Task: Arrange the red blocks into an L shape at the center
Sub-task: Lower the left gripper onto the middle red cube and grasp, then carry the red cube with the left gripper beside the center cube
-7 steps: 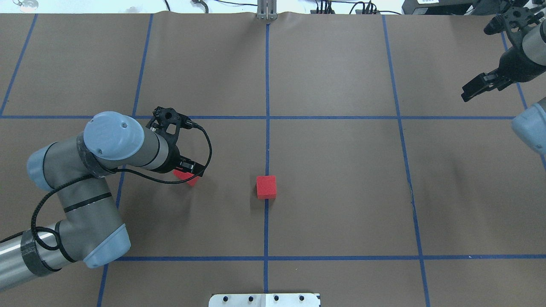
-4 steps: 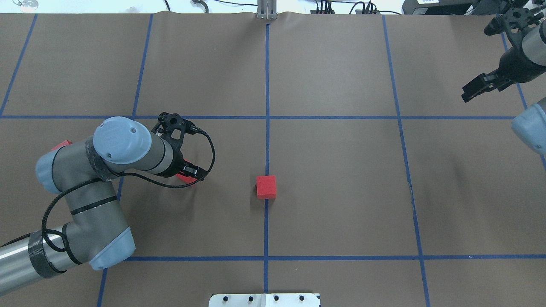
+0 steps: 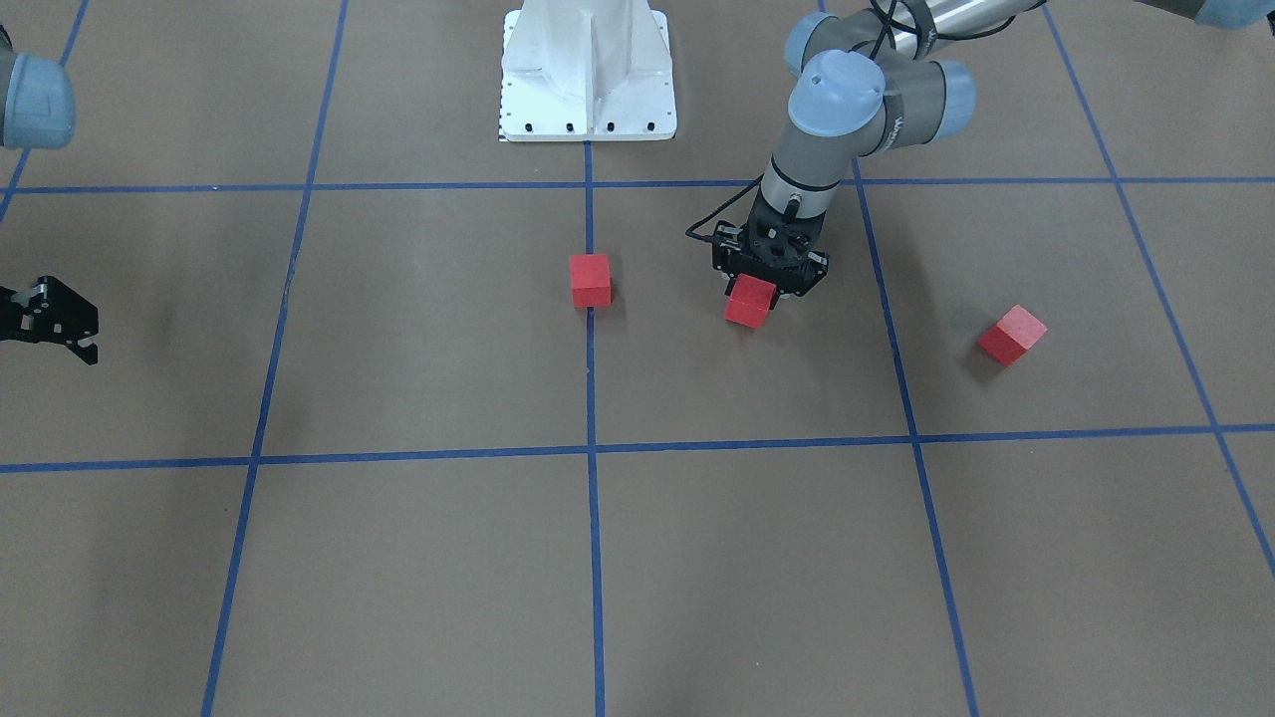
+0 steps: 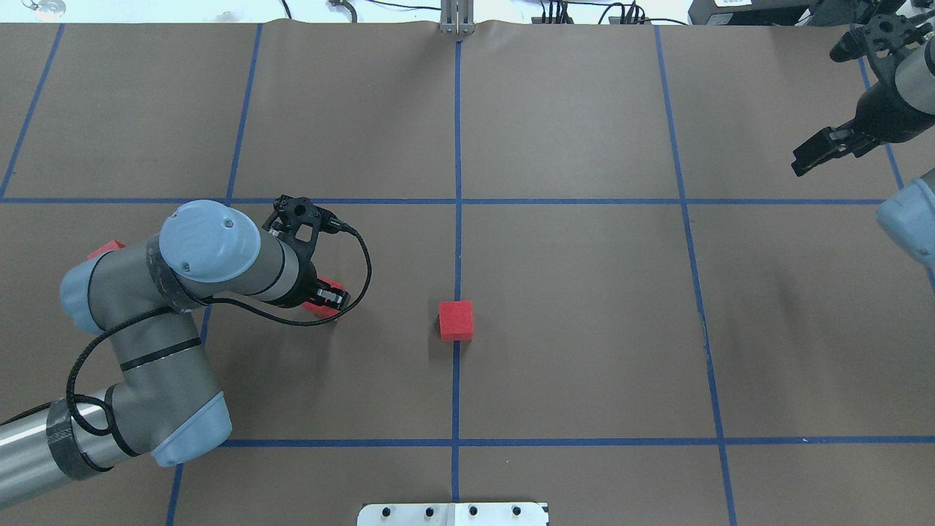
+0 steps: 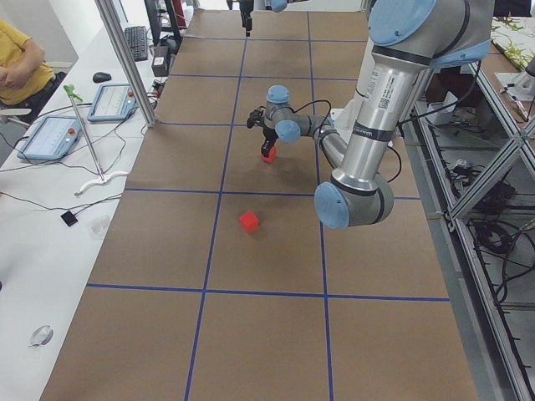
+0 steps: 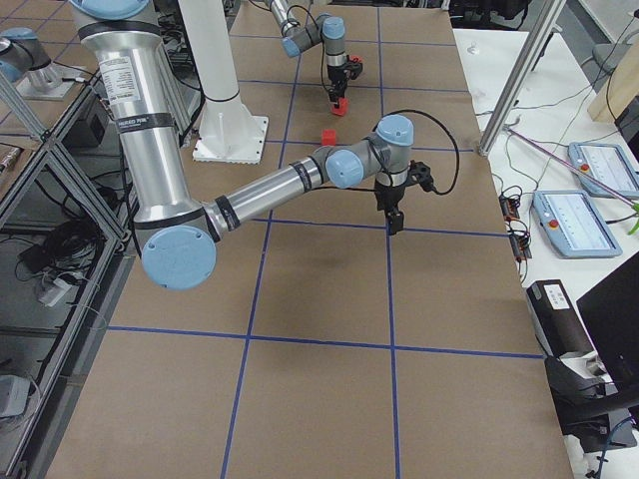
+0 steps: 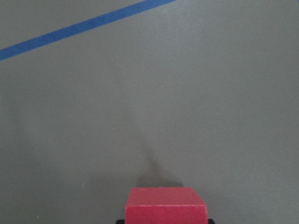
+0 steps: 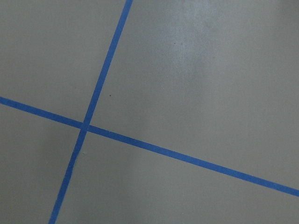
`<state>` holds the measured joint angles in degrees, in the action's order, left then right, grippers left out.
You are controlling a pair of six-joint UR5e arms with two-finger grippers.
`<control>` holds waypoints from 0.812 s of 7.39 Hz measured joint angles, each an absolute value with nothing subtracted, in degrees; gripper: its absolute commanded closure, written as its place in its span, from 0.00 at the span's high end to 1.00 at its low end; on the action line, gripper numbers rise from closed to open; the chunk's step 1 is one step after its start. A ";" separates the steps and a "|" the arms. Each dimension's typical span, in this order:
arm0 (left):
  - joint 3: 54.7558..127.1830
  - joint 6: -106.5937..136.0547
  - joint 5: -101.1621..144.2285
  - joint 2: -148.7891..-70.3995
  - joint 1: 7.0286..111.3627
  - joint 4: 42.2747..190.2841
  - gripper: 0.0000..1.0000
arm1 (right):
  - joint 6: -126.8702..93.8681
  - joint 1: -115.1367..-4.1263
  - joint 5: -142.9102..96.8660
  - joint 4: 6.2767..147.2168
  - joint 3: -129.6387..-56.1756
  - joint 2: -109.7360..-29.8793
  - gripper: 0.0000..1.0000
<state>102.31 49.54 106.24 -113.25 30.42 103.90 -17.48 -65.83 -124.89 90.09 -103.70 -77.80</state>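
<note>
Left gripper (image 4: 327, 298) is clamped on one small matte red cube (image 3: 750, 302), low over the brown bench (image 4: 584, 329) and left of the blue tape middle line (image 4: 457, 109) in the overhead view, most likely to carry it to the center (image 4: 458, 270). A second red cube (image 4: 456, 321) sits on that line, a likely anchor for the L. The third red cube (image 3: 1011, 335) lies well apart, further left. Right gripper (image 4: 824, 149) hangs at the far right, out of the way; its opening I cannot tell.

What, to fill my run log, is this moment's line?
left gripper: shut on red block | center block: on midline | third block: untouched
</note>
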 measured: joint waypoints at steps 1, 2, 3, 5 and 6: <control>103.08 51.95 106.98 -114.53 30.66 101.01 0.05 | -17.49 -65.83 -124.89 90.09 -103.74 -77.87 0.99; 103.25 55.77 107.30 -117.29 30.73 97.55 0.05 | -17.49 -65.83 -124.87 90.09 -103.77 -77.91 0.99; 102.38 59.30 107.42 -121.28 30.68 94.12 0.05 | -17.49 -65.83 -124.84 90.09 -103.78 -77.93 0.99; 95.79 64.23 107.48 -130.45 30.61 90.15 0.05 | -17.49 -65.83 -124.81 90.09 -103.77 -77.94 0.99; 91.91 65.52 107.49 -134.32 30.61 89.62 0.05 | -17.49 -65.83 -124.81 90.09 -103.76 -77.93 0.99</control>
